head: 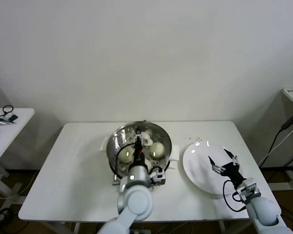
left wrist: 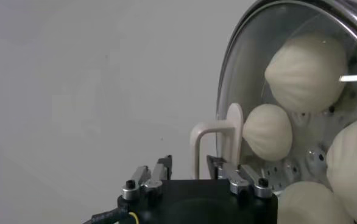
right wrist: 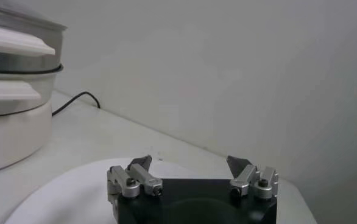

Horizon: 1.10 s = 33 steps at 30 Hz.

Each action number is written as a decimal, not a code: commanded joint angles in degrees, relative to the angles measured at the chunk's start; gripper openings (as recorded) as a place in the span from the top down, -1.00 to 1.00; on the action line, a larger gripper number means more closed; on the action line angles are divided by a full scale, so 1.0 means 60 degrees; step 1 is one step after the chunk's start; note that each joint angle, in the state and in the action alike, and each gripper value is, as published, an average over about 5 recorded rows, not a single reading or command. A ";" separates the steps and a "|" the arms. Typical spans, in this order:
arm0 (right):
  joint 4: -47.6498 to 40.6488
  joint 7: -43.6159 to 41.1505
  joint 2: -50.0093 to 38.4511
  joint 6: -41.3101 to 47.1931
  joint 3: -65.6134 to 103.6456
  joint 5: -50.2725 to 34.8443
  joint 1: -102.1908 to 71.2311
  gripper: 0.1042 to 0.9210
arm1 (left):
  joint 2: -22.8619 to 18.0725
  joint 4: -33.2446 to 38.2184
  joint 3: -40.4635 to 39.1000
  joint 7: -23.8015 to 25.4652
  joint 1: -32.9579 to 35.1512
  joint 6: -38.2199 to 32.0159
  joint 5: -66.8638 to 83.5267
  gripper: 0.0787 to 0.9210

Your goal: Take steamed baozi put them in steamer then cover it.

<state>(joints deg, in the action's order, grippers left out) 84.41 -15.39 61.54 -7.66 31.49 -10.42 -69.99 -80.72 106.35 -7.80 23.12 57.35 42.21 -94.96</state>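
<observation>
The steamer (head: 115, 141) stands mid-table with the glass cover (head: 129, 132) lying on it. Through the glass, several cream baozi (head: 157, 149) show inside; in the left wrist view they appear as baozi (left wrist: 306, 70) behind the cover (left wrist: 251, 79). My left gripper (head: 136, 142) hangs over the cover, open, its jaws standing apart on either side of the cream handle (left wrist: 210, 139). In that view the left gripper (left wrist: 189, 164) has a visible gap to the handle. My right gripper (head: 223, 159) hovers open over the white plate (head: 198, 168), holding nothing.
The right wrist view shows the steamer's pot base (right wrist: 11, 131), the plate (right wrist: 69, 189) under the right gripper (right wrist: 189, 163), and a black cable (right wrist: 75, 100) on the table. A side table (head: 5, 122) stands far left; cables (head: 288, 124) hang at far right.
</observation>
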 commanded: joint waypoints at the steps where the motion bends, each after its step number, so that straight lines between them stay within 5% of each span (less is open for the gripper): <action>1: 0.0094 0.0036 0.0040 0.0210 0.0010 -0.0050 0.0019 -0.76 | 0.0485 0.0876 0.0013 0.0058 0.0306 0.0303 0.0331 0.00; 12: 0.0175 0.0102 0.0014 0.0419 0.0044 -0.0258 0.0035 -0.76 | 0.1591 0.2463 0.0341 -0.0328 0.0963 0.0344 0.1803 -0.70; 19: 0.0205 0.0088 0.0014 0.0410 0.0039 -0.0214 0.0036 -0.76 | 0.2278 0.3298 0.1016 -0.1503 0.1662 0.0046 0.3272 -0.77; 24: 0.0268 0.0059 0.0039 0.0396 0.0062 -0.0199 -0.0017 -0.76 | 0.2637 0.3420 0.2075 -0.3312 0.2177 -0.0433 0.5806 -0.77; 29: 0.0331 -0.0013 0.0058 0.0390 0.0188 -0.0211 -0.0142 -0.76 | 0.2724 0.3523 0.3987 -0.5304 0.3155 -0.2400 0.9388 -0.77; 33: 0.0356 -0.0089 0.0054 0.0321 0.0309 -0.0261 -0.0260 -0.76 | 0.2451 0.3459 0.6075 -0.5651 0.4309 -0.4449 1.2205 -0.77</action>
<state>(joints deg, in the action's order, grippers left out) 86.23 -15.43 61.84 -5.41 32.45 -11.63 -70.75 -67.03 124.79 5.17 5.50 70.38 42.20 -62.62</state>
